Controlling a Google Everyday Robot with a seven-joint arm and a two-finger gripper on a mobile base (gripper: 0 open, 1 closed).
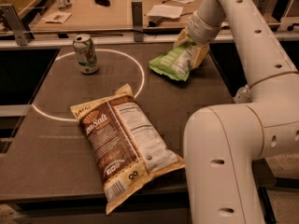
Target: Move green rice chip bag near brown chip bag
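- One green rice chip bag (pixel 174 63) at the far right of the worktop (pixel 56 162), just outside the white circle (pixel 141 78), well apart from the brown chip bag (pixel 125 146).
- One end effector (pixel 192 48), clamped on that bag's right end, foil pinched between.
- Looks light, soft and crinkly, probably slippery; best held by the flat end seam rather than the puffed middle, since the chips inside likely crush.
- One brown chip bag only, lying flat toward the front, nutrition label up.
- One green-and-white drink can (pixel 86 54), upright at the far left by the circle's far arc.
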